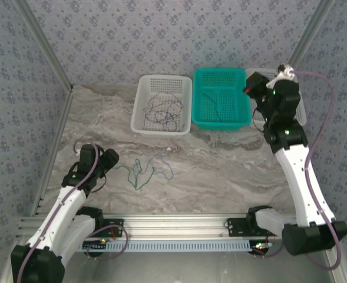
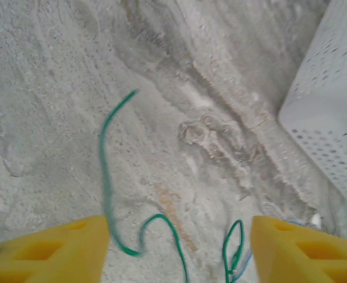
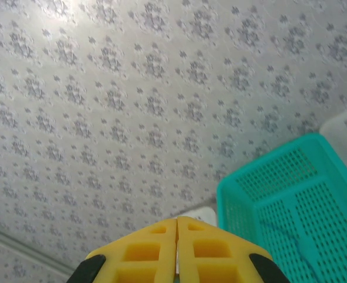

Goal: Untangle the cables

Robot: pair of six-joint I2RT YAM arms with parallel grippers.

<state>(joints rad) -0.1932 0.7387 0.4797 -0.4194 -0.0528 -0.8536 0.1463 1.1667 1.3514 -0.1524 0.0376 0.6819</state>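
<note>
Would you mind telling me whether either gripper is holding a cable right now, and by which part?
Nothing is held: the left gripper stands open above the green cable; the right gripper is shut empty.

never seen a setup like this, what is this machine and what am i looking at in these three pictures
The machine is two white robot arms, a left arm and a right arm, bolted at the near edge of a marbled grey table. Each ends in a two-finger gripper with yellow pads.

The wide picture looks down from above and behind the arms. The other two come from small cameras on the wrists.

The left gripper has its jaws open over the table. A thin teal-green cable lies loose there, not held. In the top view a thin blue cable lies beside it.

The right gripper is shut on nothing, up by a teal plastic basket and facing the patterned wall.

A white plastic basket holds dark tangled cables.
</note>
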